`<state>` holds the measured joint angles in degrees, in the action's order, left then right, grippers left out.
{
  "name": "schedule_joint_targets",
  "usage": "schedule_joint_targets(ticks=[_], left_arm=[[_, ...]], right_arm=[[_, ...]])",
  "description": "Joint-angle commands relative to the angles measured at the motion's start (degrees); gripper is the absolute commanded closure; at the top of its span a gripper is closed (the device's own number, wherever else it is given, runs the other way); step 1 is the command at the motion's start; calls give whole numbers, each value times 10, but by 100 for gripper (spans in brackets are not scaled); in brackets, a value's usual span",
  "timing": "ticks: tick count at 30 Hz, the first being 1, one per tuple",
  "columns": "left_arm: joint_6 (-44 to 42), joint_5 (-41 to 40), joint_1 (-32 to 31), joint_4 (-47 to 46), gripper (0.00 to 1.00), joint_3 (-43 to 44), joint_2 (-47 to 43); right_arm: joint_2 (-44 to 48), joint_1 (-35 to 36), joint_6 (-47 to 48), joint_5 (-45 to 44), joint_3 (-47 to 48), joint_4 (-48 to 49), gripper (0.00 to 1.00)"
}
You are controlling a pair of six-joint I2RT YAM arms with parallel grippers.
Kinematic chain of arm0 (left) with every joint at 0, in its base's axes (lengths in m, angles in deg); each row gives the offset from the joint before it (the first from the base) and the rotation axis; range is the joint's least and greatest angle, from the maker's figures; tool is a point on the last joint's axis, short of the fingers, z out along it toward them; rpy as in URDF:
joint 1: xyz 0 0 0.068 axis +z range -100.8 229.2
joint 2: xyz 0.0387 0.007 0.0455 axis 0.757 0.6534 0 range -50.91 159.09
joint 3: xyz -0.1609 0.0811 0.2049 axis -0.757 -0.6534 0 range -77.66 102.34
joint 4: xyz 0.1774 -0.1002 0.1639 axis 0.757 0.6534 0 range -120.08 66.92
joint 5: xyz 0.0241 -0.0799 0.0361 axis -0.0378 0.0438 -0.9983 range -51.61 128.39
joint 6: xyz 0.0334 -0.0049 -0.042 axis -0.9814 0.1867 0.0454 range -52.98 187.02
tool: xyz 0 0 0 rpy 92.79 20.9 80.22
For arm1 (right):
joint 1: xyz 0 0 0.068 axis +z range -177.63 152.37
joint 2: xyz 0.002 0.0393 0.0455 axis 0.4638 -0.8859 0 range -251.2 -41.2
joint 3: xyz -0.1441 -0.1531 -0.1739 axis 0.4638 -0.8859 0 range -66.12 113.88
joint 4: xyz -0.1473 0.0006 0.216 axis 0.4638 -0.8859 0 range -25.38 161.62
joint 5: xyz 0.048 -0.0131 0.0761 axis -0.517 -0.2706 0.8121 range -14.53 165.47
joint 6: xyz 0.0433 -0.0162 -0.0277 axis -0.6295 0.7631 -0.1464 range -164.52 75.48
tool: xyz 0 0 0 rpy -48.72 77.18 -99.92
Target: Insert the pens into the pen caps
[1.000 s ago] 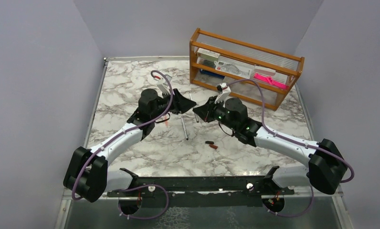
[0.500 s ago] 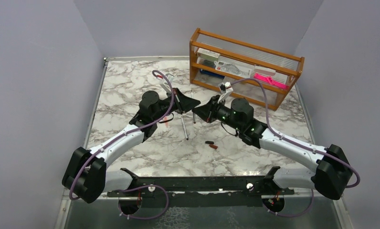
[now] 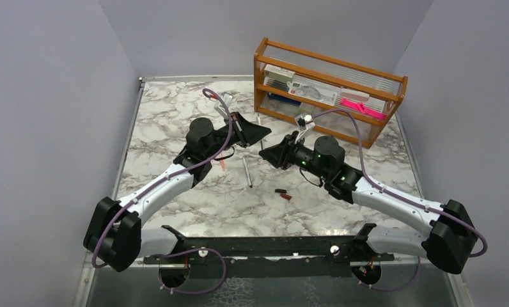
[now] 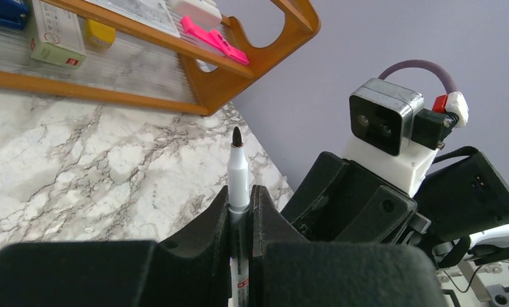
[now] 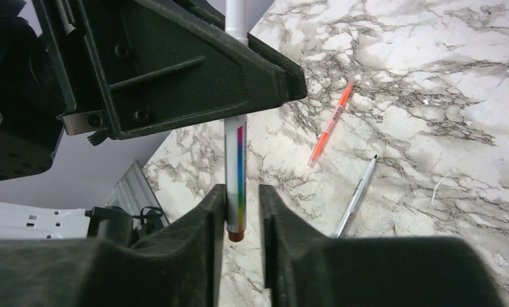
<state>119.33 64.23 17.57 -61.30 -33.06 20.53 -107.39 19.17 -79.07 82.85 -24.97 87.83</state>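
Observation:
My left gripper [image 4: 240, 198] is shut on a silvery-grey pen [image 4: 238, 167], whose dark tip points up past the fingers. The pen's lower end [image 5: 236, 192], with a rainbow stripe and a brown butt, hangs between the jaws of my right gripper [image 5: 241, 208], which stand open with a gap on one side. In the top view the left gripper [image 3: 263, 133] sits just above the right gripper [image 3: 265, 154]. On the marble lie a second grey pen [image 3: 247, 173] and an orange-red pen [image 5: 330, 123]. A black pen cap [image 3: 279, 190] and a dark red cap [image 3: 286, 196] lie together.
A wooden rack [image 3: 332, 96] with boxes and a bright pink strip [image 3: 362, 107] stands at the back right, close behind both grippers. Grey walls enclose the marble table [image 3: 169, 115] on three sides.
My left gripper has shut on the grey pen and risen a little toward the rack. My right gripper has opened and let the pen go.

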Motion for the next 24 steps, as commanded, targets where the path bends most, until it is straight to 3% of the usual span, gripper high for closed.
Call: schedule_joint_targets(ticks=[1, 3, 5, 8, 11, 18, 24], left_arm=[[15, -4, -2, -14, 100, 24, 1], [19, 2, -2, -14, 100, 23, 1], [28, -10, -2, -15, 97, 10, -8], [24, -25, -11, -22, 66, -10, -23], [21, -25, -21, -21, 61, -19, -30], [26, -23, -31, -22, 67, -33, -31], [28, -38, -32, -23, 97, -42, -42]], right_arm=[[11, 2, 10, 11, -7, 1, 80], [12, 2, 8, 11, -9, 8, 98], [14, 2, 13, 23, -9, 18, 99], [19, 2, 8, 22, -9, 27, 99], [23, 2, 6, 18, -5, 40, 99], [15, 2, 6, 17, 9, 37, 99], [16, 2, 1, 17, 1, 38, 99]])
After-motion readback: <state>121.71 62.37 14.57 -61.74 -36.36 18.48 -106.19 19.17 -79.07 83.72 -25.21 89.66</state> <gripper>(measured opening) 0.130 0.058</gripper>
